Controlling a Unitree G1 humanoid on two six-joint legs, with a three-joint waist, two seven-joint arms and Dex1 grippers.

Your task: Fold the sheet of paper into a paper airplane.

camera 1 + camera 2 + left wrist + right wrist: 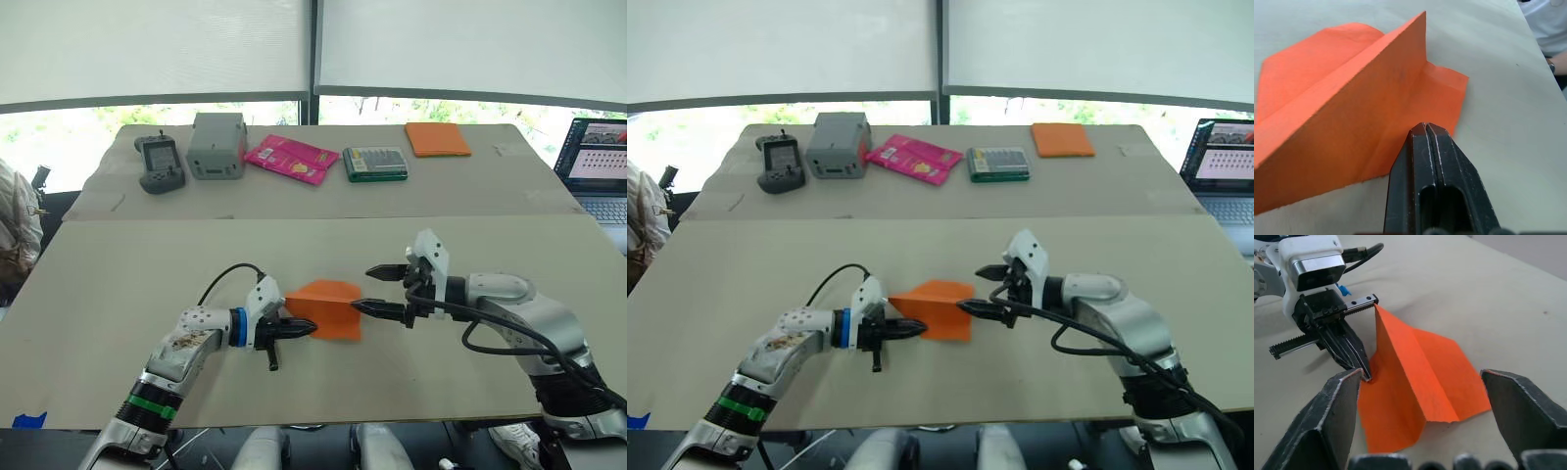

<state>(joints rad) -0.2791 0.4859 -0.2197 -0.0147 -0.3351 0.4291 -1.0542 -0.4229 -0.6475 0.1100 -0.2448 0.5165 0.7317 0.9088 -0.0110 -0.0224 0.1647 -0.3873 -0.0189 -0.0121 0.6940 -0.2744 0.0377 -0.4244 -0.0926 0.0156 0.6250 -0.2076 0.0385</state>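
Nearest the camera, left gripper (294, 330) sits at the left end of the paper airplane (328, 308), fingers pressed flat together with no gap, tips laid on the near-left corner of the orange paper. The left wrist view shows the closed tips (1426, 134) resting on the lower flap; cannot tell if any paper is pinched between them. Orange airplane lies on the near table (118, 294), about mid-width, between the two grippers. One flap lies flat on the table, a central fold stands up as a ridge. Long axis runs roughly left-right across the table; the pointed end faces the left gripper, the wider square end faces the right gripper. Right gripper (376, 290) is just right of the airplane, fingers spread wide, one finger raised above and behind the paper's right edge, the other low at its right edge. Whether that low tip touches the paper is unclear. Nothing held between them.

Beyond the airplane, on the far table (509, 191), left to right: handheld controller (160, 164), grey box (217, 145), pink packet (290, 159), green-edged case (375, 164), orange pad (437, 139). Laptop (597, 166) sits far right of the airplane, screen lit.
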